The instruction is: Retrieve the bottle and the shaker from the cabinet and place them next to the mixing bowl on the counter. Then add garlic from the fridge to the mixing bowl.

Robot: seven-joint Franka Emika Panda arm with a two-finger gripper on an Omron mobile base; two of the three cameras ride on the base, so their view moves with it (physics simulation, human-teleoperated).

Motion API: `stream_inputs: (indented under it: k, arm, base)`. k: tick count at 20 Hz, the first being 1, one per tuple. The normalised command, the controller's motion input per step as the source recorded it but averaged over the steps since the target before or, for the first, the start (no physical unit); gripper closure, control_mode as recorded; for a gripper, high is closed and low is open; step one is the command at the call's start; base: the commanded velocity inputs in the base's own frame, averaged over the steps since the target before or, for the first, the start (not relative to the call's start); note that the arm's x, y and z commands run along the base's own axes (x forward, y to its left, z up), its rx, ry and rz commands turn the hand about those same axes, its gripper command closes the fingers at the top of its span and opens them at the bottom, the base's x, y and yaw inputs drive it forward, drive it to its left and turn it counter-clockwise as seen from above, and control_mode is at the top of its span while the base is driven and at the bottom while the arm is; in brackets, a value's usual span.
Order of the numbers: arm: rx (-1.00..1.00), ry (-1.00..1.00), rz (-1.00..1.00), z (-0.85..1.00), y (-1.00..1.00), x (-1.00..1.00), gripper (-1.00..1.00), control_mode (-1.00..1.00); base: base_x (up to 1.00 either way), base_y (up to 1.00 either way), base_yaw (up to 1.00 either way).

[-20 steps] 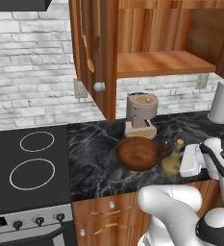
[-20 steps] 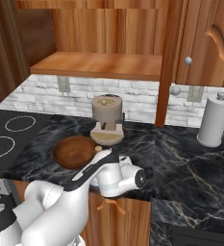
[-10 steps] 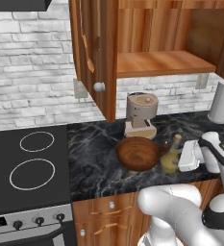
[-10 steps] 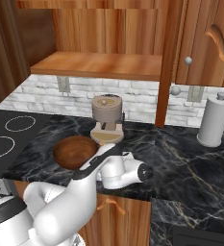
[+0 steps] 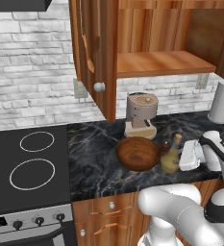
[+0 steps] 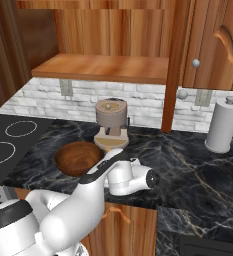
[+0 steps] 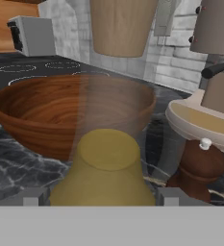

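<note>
Bottle (image 5: 172,158) and shaker (image 5: 166,145) both stand on the dark marbled surface (image 5: 94,158), just beside the right side of the wooden mixing bowl (image 5: 138,153) and toward the front edge. In the left base view the yellowish bottle with its pale cork sits directly between the bowl and the white hand, and the small brown shaker is just behind it, toward the coffee machine (image 5: 141,115) that stands nearer the back wall. In the hand view the bottle (image 7: 106,168) rises right between the two fingers (image 7: 34,198), whose grey tips stand on either side of its wide body; whether they press on it or stand clear I cannot tell. The shaker (image 7: 200,168) shows to its right, and the bowl (image 7: 60,113) behind it. Above the surface the cabinet (image 5: 147,38) stands with its door swung open. A white paper towel roll (image 6: 223,125) stands near the back right of the surface.
</note>
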Motion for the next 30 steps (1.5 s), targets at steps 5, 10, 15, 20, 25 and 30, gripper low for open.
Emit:
stream_inputs:
  k: [5, 10, 15, 20, 25, 30]
  arm:
    - [0.00, 0.00, 0.00, 0.00, 0.00, 0.00, -1.00, -1.00]
    - [0.00, 0.00, 0.00, 0.00, 0.00, 0.00, -1.00, -1.00]
    - [0.00, 0.00, 0.00, 0.00, 0.00, 0.00, -1.00, -1.00]
    - [0.00, 0.00, 0.00, 0.00, -0.06, -0.09, -1.00, -1.00]
    - [0.01, -0.02, 0.00, 0.14, -0.24, -0.49, -1.00, -1.00]
    - [0.01, -0.01, -0.05, 0.72, 0.00, -0.30, -1.00, -1.00]
  base:
    - [0.00, 0.00, 0.00]
    - [0.00, 0.00, 0.00]
    - [0.00, 0.00, 0.00]
    - [0.00, 0.00, 0.00]
    - [0.00, 0.00, 0.00]
    - [0.00, 0.00, 0.00]
